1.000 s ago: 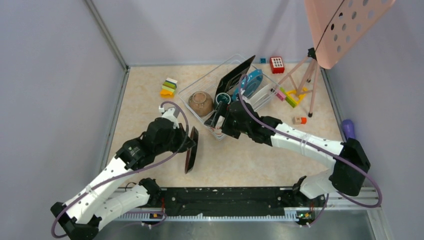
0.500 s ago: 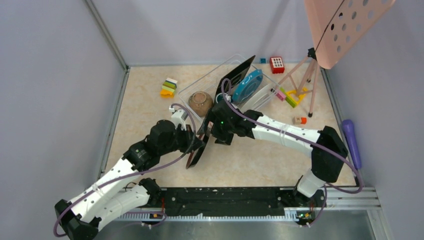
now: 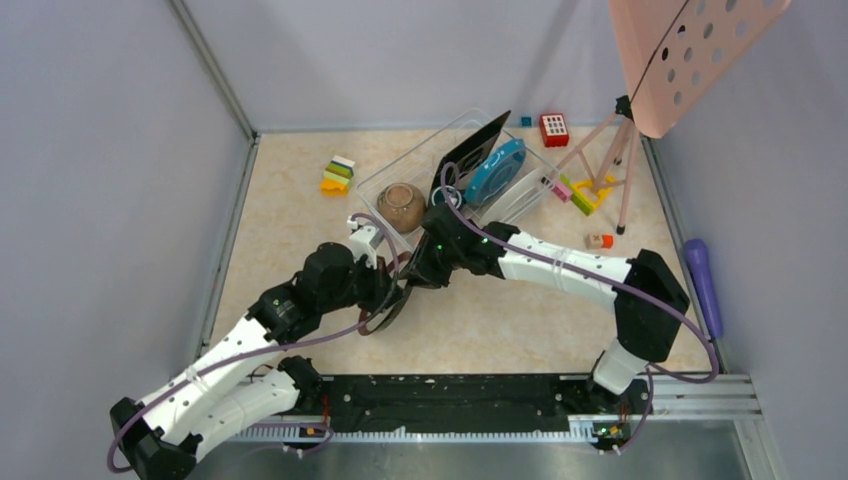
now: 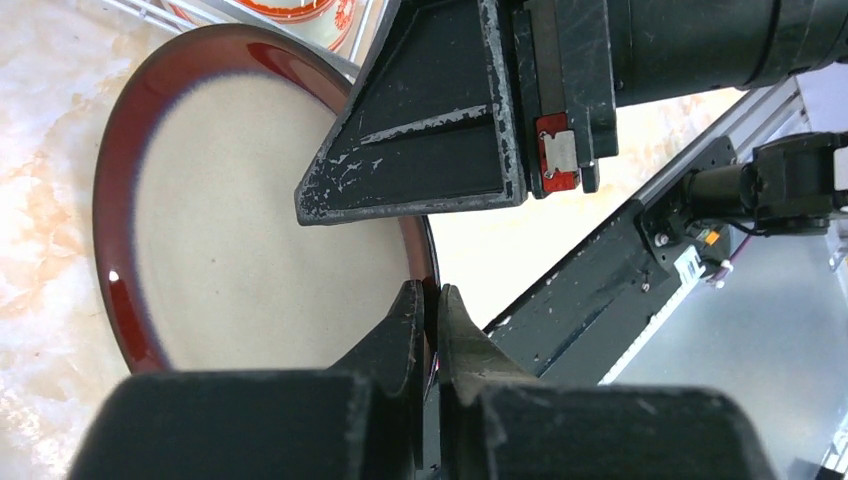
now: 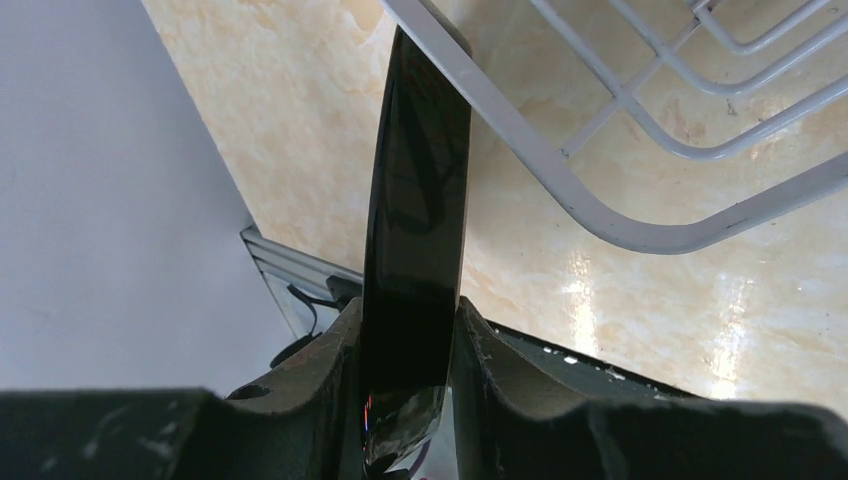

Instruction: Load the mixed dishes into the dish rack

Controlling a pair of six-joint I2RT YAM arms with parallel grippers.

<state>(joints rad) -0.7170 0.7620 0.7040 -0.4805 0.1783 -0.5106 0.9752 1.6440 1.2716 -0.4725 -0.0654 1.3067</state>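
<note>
Handover | left gripper (image 4: 430,297) pinching dark red-rimmed round plate (image 4: 230,220) rim | right gripper (image 5: 407,315) clamping its edge beside dish rack (image 5: 520,135) | free left only once right grips firmly

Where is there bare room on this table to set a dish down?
Bare tabletop lies between the right arm and the front rail, and between the left wall and the left arm. Crowded: the dish rack's near corner, where the left gripper and right gripper meet on the red-rimmed plate.
</note>
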